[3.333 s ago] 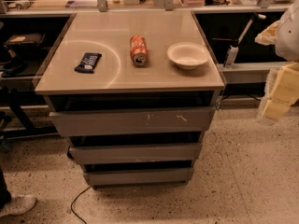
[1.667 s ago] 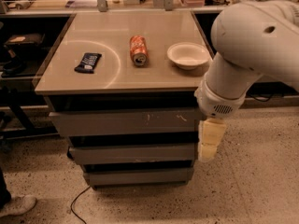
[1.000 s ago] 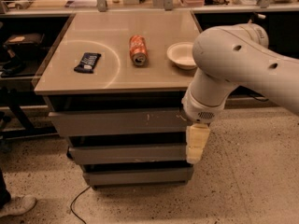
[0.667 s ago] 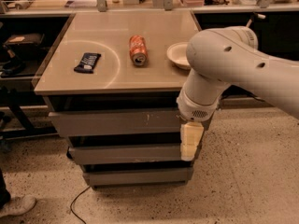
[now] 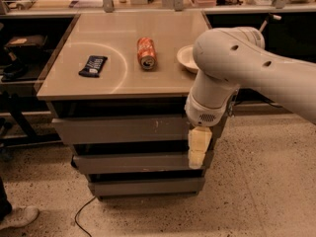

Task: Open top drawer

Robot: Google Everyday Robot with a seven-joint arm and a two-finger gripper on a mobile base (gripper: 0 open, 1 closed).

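Observation:
The top drawer is the widest grey front under the tabletop, with small white scuffs right of centre; it stands shut. Two narrower grey drawer fronts lie below it. My white arm reaches in from the right, and my gripper, cream-coloured, hangs down in front of the right end of the drawer fronts, its tip level with the second drawer.
On the tabletop lie a dark snack packet, a red can on its side and a white bowl partly behind my arm. A cable trails on the speckled floor. A shoe shows at the lower left. Shelves stand behind.
My arm has swung in from the right edge and moved left across the cabinet's right side, with the gripper now in front of the drawer fronts. The drawers have not moved.

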